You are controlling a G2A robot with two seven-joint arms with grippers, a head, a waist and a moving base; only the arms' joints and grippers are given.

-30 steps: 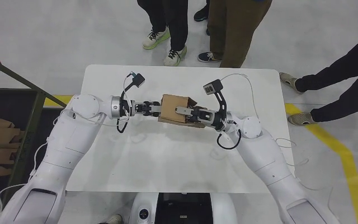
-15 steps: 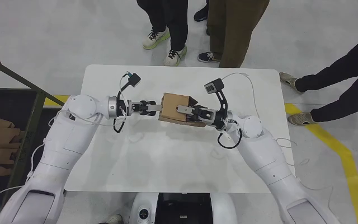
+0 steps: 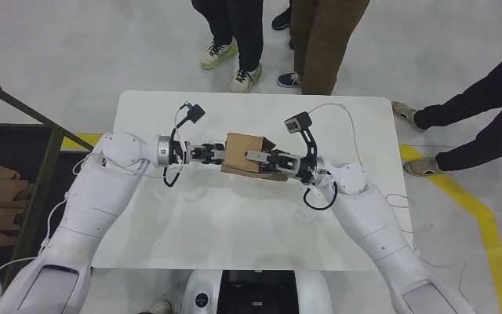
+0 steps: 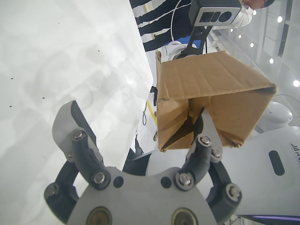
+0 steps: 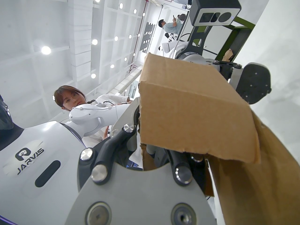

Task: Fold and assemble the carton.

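The right tool (image 3: 257, 156) clamps the carton (image 3: 238, 144); the left tool (image 4: 138, 107) is spread open at its edge.

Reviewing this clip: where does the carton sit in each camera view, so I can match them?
Top view: carton mid-table, toward the far edge, between the two arms.
Left wrist view: carton just ahead of the open left pincer, one finger at its open end.
Right wrist view: carton close up, the other arm behind it.
Shared landmark: the white table.
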